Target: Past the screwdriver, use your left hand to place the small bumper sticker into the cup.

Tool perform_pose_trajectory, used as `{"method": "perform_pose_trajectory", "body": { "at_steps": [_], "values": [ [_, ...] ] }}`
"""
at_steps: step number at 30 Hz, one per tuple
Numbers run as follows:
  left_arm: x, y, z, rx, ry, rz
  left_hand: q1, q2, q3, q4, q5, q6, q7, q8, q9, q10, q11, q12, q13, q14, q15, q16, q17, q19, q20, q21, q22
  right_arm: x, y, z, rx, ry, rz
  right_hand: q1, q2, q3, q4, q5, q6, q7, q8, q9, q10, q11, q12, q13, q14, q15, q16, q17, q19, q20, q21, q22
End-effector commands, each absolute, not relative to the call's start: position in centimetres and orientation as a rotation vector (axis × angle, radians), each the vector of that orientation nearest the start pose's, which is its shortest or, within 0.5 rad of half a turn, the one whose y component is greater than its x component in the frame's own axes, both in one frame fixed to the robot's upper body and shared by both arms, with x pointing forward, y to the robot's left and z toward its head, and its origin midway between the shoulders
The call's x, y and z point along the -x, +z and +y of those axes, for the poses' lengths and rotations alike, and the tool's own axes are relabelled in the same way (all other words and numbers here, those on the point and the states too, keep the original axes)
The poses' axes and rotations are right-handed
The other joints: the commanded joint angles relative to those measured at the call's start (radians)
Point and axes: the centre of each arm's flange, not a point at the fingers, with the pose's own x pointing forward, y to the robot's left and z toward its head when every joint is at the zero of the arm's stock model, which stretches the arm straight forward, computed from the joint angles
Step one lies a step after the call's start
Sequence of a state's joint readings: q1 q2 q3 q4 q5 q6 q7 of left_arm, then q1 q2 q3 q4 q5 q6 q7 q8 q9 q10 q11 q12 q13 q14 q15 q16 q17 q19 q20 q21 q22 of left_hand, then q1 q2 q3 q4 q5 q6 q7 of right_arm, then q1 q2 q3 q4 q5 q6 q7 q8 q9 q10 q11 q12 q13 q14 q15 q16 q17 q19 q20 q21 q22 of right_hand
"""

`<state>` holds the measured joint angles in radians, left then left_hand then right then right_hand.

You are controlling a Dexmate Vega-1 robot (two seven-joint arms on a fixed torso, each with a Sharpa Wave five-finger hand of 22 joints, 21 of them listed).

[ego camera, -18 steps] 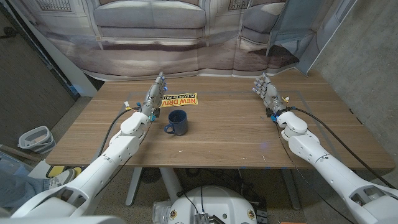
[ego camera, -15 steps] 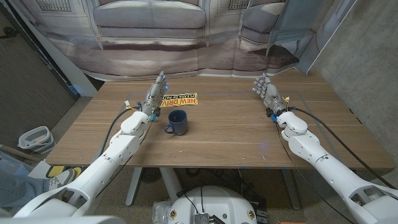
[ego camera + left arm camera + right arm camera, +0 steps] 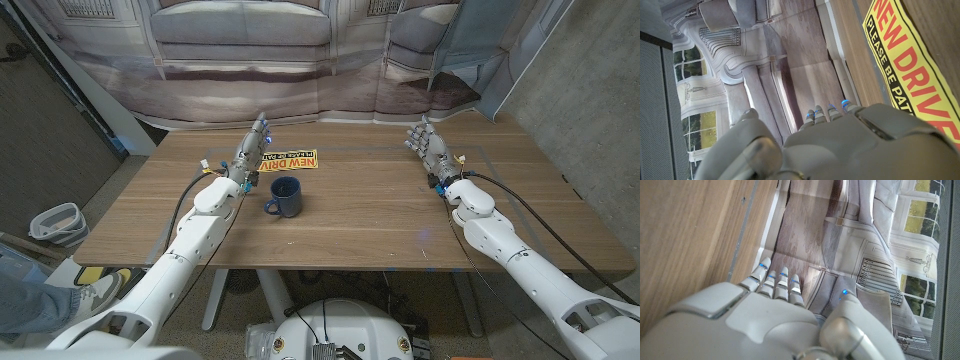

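Note:
A yellow bumper sticker point(image 3: 293, 161) with red and black lettering lies flat on the wooden table point(image 3: 360, 220), behind a dark blue cup point(image 3: 284, 196). My left hand point(image 3: 251, 152) is raised beside the sticker's left end, fingers straight and close together, holding nothing. In the left wrist view the sticker point(image 3: 910, 55) lies just past my left hand point(image 3: 840, 145). My right hand point(image 3: 427, 148) stands over the table's far right part, fingers extended and empty; the right wrist view shows my right hand point(image 3: 760, 320) over bare wood.
A printed backdrop point(image 3: 300, 50) of a sofa hangs behind the table's far edge. A pale bin point(image 3: 55, 225) stands on the floor to the left. A shoe point(image 3: 95, 288) of a person shows at the lower left.
My left hand has crept slightly farther along the sticker's left end. The person's foot at the lower left has shifted. The cup, the sticker and my right hand have not moved.

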<state>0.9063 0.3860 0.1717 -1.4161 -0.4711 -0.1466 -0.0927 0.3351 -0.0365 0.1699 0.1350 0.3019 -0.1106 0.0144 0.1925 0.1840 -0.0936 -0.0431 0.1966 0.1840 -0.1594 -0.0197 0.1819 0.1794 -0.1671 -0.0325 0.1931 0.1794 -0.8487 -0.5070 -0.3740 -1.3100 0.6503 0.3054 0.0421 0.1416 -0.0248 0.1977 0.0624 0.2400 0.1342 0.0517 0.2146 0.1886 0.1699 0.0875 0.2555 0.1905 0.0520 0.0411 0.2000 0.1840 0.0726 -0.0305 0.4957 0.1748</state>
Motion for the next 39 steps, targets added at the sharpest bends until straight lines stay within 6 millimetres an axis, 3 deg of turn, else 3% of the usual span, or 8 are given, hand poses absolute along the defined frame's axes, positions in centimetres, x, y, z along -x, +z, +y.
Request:
{"method": "perform_pose_trajectory", "body": {
  "at_steps": [1,20,39],
  "values": [
    [-63.2,0.5,29.3,-0.046,-0.169,-0.608,0.011,0.002,0.002,-0.008,0.004,0.006,0.0,0.006,0.002,0.007,-0.004,0.009,0.002,0.01,-0.001,0.01,0.002,-0.019,-0.044,0.005,0.002,-65.6,-3.3,-27.5,-0.044,0.235,-0.606,0.011,0.001,0.006,-0.004,0.003,0.007,0.001,0.001,0.001,0.011,0.0,0.004,0.004,0.014,0.002,0.005,0.005,0.008,0.002,-0.004,0.002],
    [-64.0,1.7,30.2,-0.064,-0.195,-0.659,0.024,0.011,0.004,-0.016,0.008,0.031,-0.003,0.013,0.002,0.029,-0.007,0.015,0.002,0.029,-0.005,0.013,0.001,-0.014,-0.035,0.007,0.002,-66.0,-3.2,-27.8,-0.05,0.216,-0.598,0.014,0.004,0.006,-0.006,0.0,0.017,-0.003,0.001,0.001,0.025,-0.003,0.007,0.003,0.024,0.002,0.006,0.006,0.013,0.005,-0.012,0.002],
    [-62.5,1.4,31.3,-0.121,-0.179,-0.677,0.041,0.016,0.005,-0.027,0.013,0.049,-0.008,0.017,0.002,0.042,-0.012,0.017,0.002,0.045,-0.007,0.014,0.0,-0.012,-0.029,0.008,0.001,-65.5,-3.9,-27.7,-0.05,0.216,-0.589,0.016,0.007,0.005,-0.009,-0.003,0.024,-0.006,0.0,0.001,0.03,-0.004,0.006,0.004,0.03,0.002,0.006,0.006,0.019,0.006,-0.019,0.003]
  ]
}}
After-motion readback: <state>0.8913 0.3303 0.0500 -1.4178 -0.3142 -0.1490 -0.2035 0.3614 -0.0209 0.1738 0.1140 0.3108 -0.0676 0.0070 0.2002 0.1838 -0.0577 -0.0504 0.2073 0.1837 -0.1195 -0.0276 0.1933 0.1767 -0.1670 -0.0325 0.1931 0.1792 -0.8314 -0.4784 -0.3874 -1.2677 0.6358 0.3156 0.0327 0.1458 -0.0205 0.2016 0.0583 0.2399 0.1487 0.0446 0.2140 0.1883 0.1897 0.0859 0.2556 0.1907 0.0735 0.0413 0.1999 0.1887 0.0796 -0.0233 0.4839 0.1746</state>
